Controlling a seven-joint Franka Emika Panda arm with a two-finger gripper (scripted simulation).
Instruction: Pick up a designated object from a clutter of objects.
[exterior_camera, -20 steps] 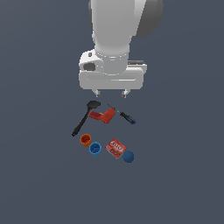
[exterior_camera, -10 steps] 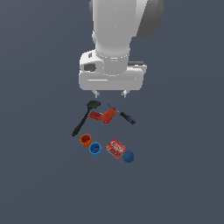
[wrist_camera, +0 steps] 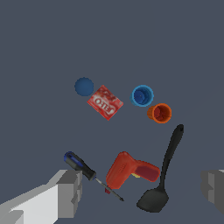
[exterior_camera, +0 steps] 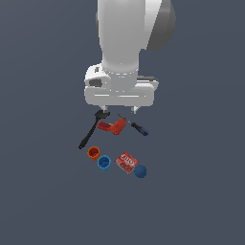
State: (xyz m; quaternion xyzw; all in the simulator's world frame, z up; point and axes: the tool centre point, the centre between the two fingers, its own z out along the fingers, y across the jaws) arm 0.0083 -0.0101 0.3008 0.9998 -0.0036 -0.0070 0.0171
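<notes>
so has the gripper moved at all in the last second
Yes. In the exterior view the gripper hangs above the red drill and spatula a little lower than before, and the blue cup lies untouched.

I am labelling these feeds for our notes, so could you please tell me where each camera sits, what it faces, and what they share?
Exterior view: off the arm, facing the white arm and its claw hanging above the clutter on the grey floor.
Wrist view: on the wrist, looking down between the two grey fingers at the clutter.
Shared: blue cup, orange cup, red box, red drill, spatula, screwdriver, dark-blue ball.
</notes>
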